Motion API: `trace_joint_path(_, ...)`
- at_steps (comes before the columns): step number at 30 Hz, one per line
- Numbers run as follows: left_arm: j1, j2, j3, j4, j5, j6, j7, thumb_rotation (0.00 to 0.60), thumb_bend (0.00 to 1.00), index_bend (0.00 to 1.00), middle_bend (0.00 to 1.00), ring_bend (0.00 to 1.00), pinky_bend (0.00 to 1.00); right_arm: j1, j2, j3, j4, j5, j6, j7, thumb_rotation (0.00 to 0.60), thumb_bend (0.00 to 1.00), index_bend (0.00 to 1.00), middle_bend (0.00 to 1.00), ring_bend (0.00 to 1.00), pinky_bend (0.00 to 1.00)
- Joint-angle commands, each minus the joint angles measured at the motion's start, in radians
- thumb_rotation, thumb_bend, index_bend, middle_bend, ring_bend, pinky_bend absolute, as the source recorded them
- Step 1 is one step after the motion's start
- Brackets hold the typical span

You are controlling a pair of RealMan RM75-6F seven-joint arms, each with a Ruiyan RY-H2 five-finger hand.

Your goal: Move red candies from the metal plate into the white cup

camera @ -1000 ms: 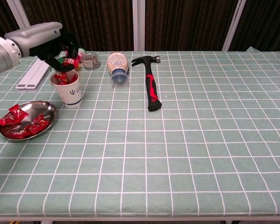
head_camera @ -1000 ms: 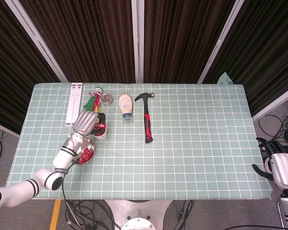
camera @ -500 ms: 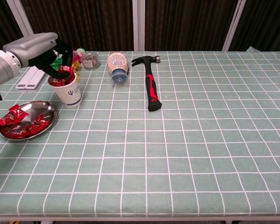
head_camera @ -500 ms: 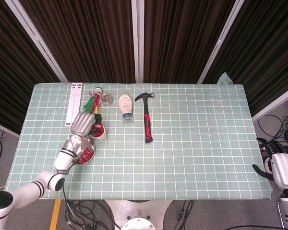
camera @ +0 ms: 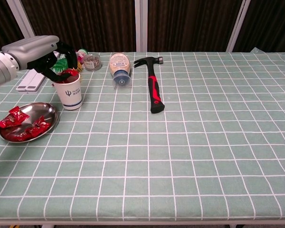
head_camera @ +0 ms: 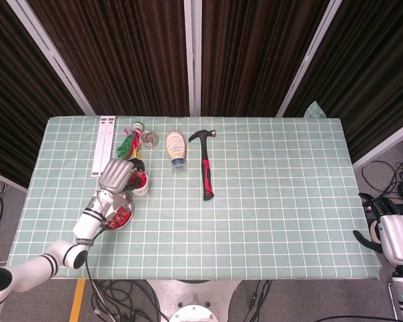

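- The right hand (head_camera: 396, 238) sits at the lower right of the head view, off the worktop's (camera: 190, 156) near right corner, fingers apart and holding nothing; it has not moved across the earlier frames.
- The metal plate (camera: 50, 114) lies at the left edge of the chest view, about midway between the worktop's front and back, with several red candies (camera: 19, 124) lying in it. Their wrapper ends point different ways, so no shared long axis shows. The plate and its load look unchanged from a second ago.
- Just behind the plate stands the white cup (camera: 70, 93), upright with its mouth up, red wrappers showing at the rim. Half a second ago it leaned a little; now it stands straighter and slightly further right.
- The left hand (camera: 57, 59) is over the cup's mouth, dark fingers curled down at the rim. I cannot tell whether they pinch a candy. The hand sits lower and closer to the cup than a second ago.
- The hammer (camera: 153, 85) lies in the centre of the chest view, red-and-black handle toward the camera, head toward the far edge.
- Further back lie a squeeze bottle (camera: 119, 67) on its side, a small jar (camera: 91, 61) and white strips (head_camera: 105, 153) in the upper left.
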Motion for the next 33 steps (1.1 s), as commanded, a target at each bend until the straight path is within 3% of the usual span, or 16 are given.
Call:
trace_joint_path(1,0.003,0.018,0.004,-0.024,0.000,0.001,0.020,0.600,0.40,0.48,0.52,0.88,1.00,0.000,0.000,0.000,0.001,-0.001,0.000,0.001,0.600,0.09,0.20,0.36,0.24,0.55)
trace_joint_path(7,0.023,0.061,0.011,-0.086,0.005,0.034,0.067,0.600,0.40,0.48,0.51,0.88,1.00,0.002,-0.001,0.000,0.003,-0.002,-0.002,0.006,0.600,0.09,0.20,0.36,0.24,0.55)
trace_joint_path(17,0.140,0.184,0.015,-0.214,0.029,0.221,0.055,0.600,0.29,0.47,0.54,0.86,1.00,0.006,-0.001,0.001,0.006,-0.011,-0.004,0.011,0.600,0.09,0.20,0.36,0.24,0.55)
trace_joint_path(22,0.205,0.249,0.065,-0.250,0.038,0.247,0.074,0.600,0.25,0.51,0.67,0.85,1.00,0.011,-0.004,0.000,0.006,-0.015,-0.010,0.012,0.600,0.09,0.20,0.36,0.24,0.55)
trace_joint_path(29,0.231,0.296,0.164,-0.284,0.058,0.142,0.113,0.600,0.22,0.52,0.87,0.89,1.00,0.017,-0.008,-0.001,0.003,-0.026,-0.012,0.007,0.600,0.09,0.20,0.37,0.25,0.56)
trace_joint_path(33,0.235,0.286,0.182,-0.299,0.047,0.103,0.152,0.600,0.22,0.52,0.93,0.92,1.00,0.017,-0.007,-0.002,-0.002,-0.028,-0.011,0.002,0.600,0.09,0.20,0.37,0.25,0.56)
